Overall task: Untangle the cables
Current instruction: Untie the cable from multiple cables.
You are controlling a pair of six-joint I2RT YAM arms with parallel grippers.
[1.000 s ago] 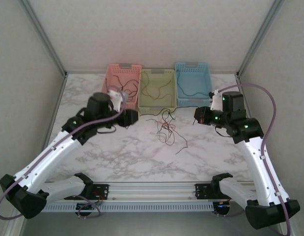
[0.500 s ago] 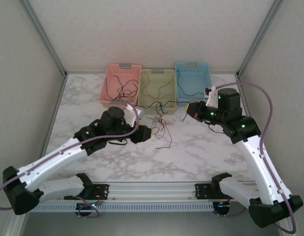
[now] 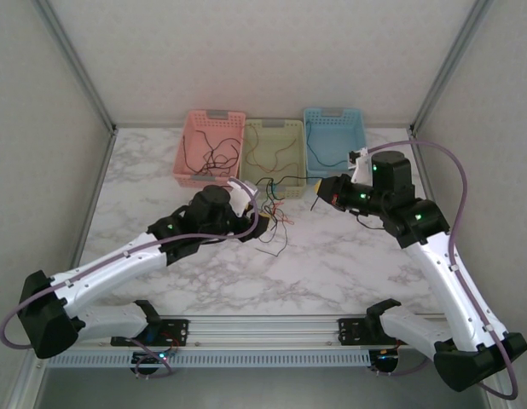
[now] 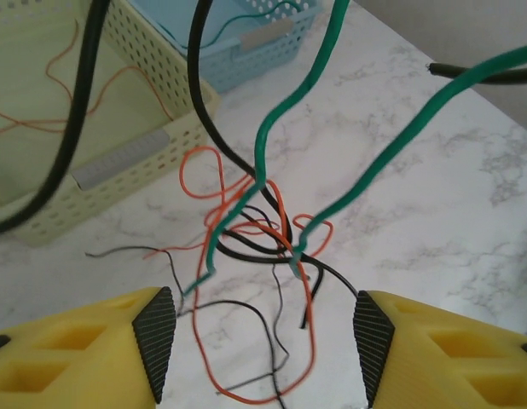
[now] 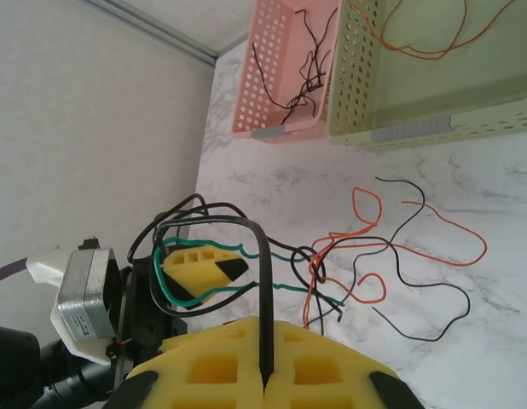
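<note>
The right gripper [image 5: 265,375] is clamped on a black cable [image 5: 262,273] and holds it raised off the marble table [image 3: 349,264], apparently to draw that strand out of the knot so the crossings open up. The left gripper [image 4: 259,336] hovers, jaws apart, directly over the tangle [image 4: 263,243], and two green cables [image 4: 289,111] rise beyond its fingers without being pinched. The red-orange and black loops lie on the table just in front of the yellow-green basket [image 3: 280,123], between the two grippers; whether the black strand is lifting the green ones cannot be told for certain.
</note>
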